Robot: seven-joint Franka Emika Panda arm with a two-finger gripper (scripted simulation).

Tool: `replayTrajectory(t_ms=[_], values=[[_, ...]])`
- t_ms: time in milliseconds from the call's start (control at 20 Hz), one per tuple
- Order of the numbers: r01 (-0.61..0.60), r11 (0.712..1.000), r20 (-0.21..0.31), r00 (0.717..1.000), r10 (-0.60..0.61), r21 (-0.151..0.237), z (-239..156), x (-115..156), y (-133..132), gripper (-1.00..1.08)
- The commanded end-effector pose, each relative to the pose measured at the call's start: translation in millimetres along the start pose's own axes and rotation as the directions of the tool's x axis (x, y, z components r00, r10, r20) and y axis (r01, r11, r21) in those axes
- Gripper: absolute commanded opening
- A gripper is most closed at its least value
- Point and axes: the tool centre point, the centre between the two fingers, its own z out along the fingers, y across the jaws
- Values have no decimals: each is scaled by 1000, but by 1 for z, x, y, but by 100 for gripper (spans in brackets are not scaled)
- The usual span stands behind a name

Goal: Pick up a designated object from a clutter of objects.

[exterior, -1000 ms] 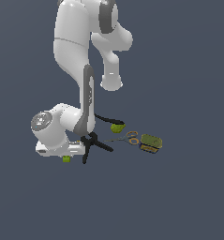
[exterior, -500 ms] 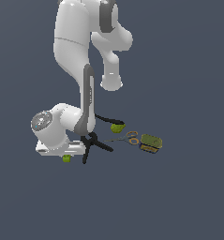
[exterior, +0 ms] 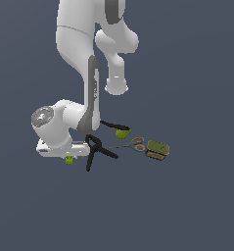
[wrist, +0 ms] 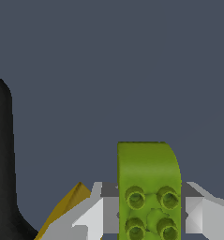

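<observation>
In the wrist view we see our gripper (wrist: 148,220) pinching the green brick (wrist: 148,187); the exterior view adds the black clamp (exterior: 96,151) beside it.

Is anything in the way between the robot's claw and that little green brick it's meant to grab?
Nothing visible is. In the wrist view the green brick already sits between the gripper's fingers. A yellow cube and a black clamp lie off to one side, not in between.
</observation>
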Motion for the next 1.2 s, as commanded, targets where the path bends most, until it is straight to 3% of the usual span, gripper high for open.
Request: replayTrajectory(t_ms=[0, 1150], values=[[0, 1000, -1, 1000, 0, 0, -14, -6, -2, -100], [-1, 1000, -2, 1000, 1, 1, -194, -98, -30, -100]])
